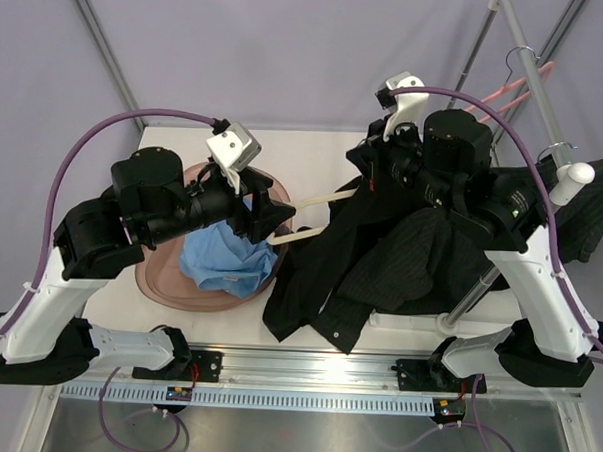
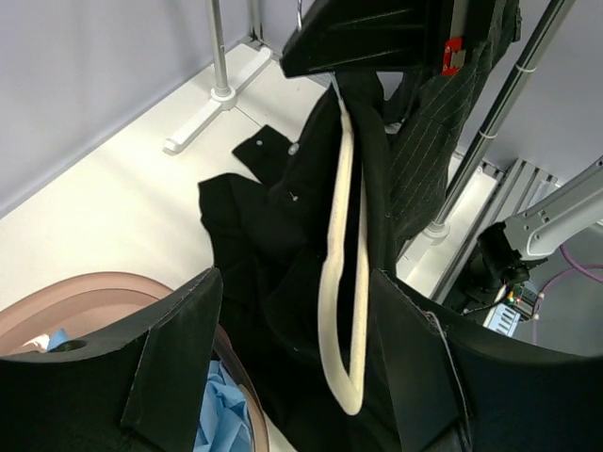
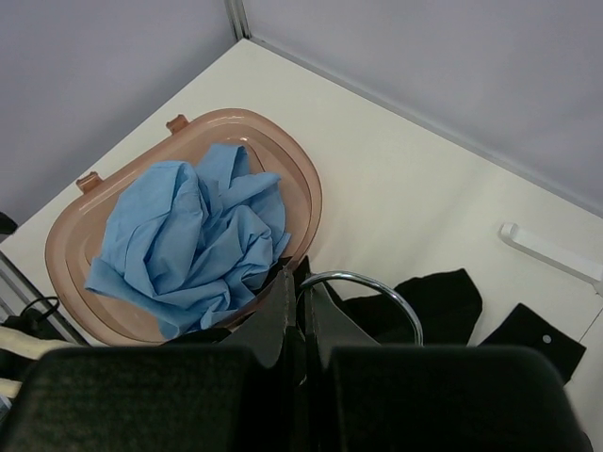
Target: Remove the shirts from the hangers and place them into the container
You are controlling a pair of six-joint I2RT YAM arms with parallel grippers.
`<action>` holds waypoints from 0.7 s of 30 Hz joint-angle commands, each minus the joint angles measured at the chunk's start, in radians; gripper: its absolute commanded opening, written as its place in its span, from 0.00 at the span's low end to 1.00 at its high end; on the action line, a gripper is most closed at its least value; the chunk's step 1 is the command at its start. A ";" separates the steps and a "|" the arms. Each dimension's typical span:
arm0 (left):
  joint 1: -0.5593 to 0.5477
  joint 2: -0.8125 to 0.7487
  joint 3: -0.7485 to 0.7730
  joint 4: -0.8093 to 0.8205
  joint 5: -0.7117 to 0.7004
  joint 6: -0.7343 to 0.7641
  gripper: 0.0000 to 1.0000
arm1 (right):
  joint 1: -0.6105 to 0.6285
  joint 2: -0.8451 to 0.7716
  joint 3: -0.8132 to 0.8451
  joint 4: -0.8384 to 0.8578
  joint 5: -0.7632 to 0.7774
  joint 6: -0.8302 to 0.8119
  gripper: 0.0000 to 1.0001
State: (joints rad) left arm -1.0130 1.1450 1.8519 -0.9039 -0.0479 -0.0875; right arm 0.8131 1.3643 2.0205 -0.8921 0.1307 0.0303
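Your left gripper (image 2: 294,282) stands with its jaws wide apart, and the lower end of the cream hanger (image 2: 329,282) lies in the gap between the fingers (image 2: 179,348) with a margin on each side, touching neither pad as far as the left wrist view shows. The black shirt (image 2: 273,245) is draped over that hanger and spills onto the table (image 1: 315,157), its hem lying near the table's front edge. Just beside your left gripper, on its left, sits the container (image 3: 314,188), with the light blue shirt (image 3: 188,245) crumpled inside its rim. Your right gripper (image 3: 301,301) has its jaws pressed together on the hanger's silver hook (image 3: 363,275), holding the hanger up at a slant above the table. The pinstriped shirt (image 1: 410,256) hangs under your right arm, touching the black shirt. White tabletop shows between the container's far rim and the back wall (image 1: 289,55), and again to the right of the container in the right wrist view. The rack pole (image 1: 533,76) runs along the far right and carries the pink hanger (image 1: 502,95), close behind your right arm.
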 commanded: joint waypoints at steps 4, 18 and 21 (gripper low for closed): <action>-0.001 0.013 -0.026 0.049 0.100 -0.029 0.68 | -0.006 0.002 0.110 0.047 0.000 -0.024 0.00; -0.001 -0.047 -0.144 0.233 0.051 -0.072 0.00 | -0.003 0.018 0.176 -0.057 -0.069 0.002 0.37; -0.001 -0.067 -0.167 0.252 -0.006 -0.070 0.00 | 0.047 0.001 0.161 -0.070 -0.016 0.028 0.62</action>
State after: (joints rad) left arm -1.0138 1.1221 1.6932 -0.7883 0.0132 -0.1524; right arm 0.8188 1.3788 2.1544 -0.9344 0.1120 0.0410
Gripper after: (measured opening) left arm 0.060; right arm 0.558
